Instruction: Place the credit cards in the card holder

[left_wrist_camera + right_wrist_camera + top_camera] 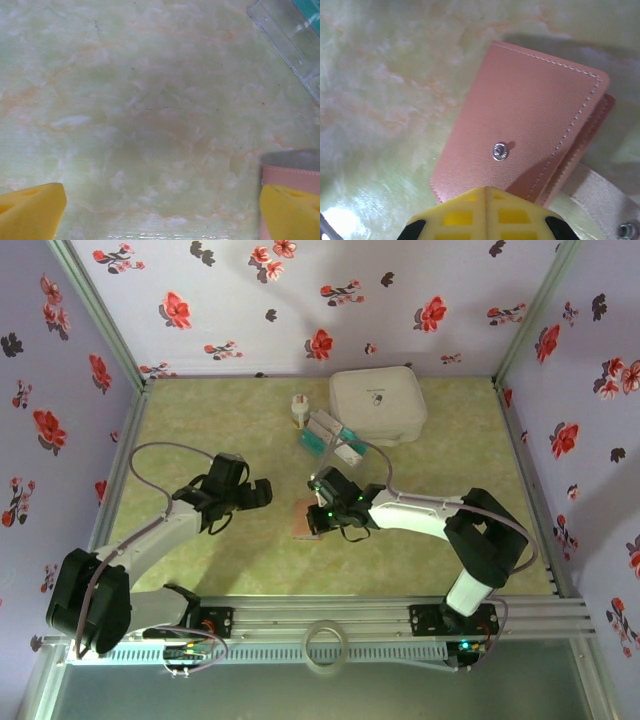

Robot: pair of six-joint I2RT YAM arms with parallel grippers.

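Note:
The card holder (302, 524) (520, 125), pinkish-brown leather with a metal snap (499, 151), lies on the table centre; its strap (600, 197) trails to one side. My right gripper (318, 519) (486, 192) is shut, its yellow fingertips pressed together over the holder's near edge, with nothing seen between them. The credit cards (330, 438), white and teal, sit in a clear tray (292, 37) farther back. My left gripper (262, 490) (160, 215) hangs open just left of the holder (295, 175), over bare table.
A large white zip case (378, 405) stands at the back beside the card tray. A small white bottle (298, 408) is to its left. Flowered walls close in the table on three sides.

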